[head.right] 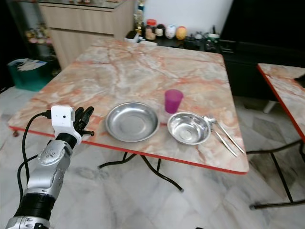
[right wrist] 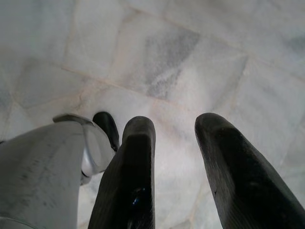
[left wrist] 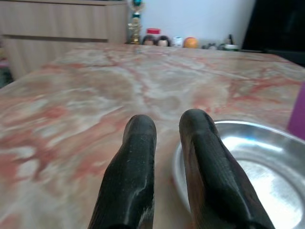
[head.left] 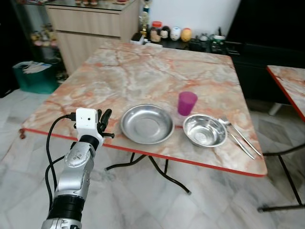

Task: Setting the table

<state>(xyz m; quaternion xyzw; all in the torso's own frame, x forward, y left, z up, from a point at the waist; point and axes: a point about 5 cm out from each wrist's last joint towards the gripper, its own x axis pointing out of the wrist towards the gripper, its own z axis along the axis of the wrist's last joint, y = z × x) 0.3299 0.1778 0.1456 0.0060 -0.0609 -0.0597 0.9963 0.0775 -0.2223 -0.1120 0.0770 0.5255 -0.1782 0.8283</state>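
Note:
A marble-patterned table with a red edge holds a shallow steel plate, a steel bowl, a purple cup behind them, and cutlery to the right of the bowl. My left gripper hovers at the table's front edge, just left of the plate. In the left wrist view its fingers sit close together with nothing between them, and the plate's rim lies right beside them. My right gripper hangs over the tiled floor with its fingers apart and empty.
A second table stands to the right with a gap between. Behind are a wooden cabinet, a dark counter with jars and a teal bin on the left. Black folding legs cross under the table.

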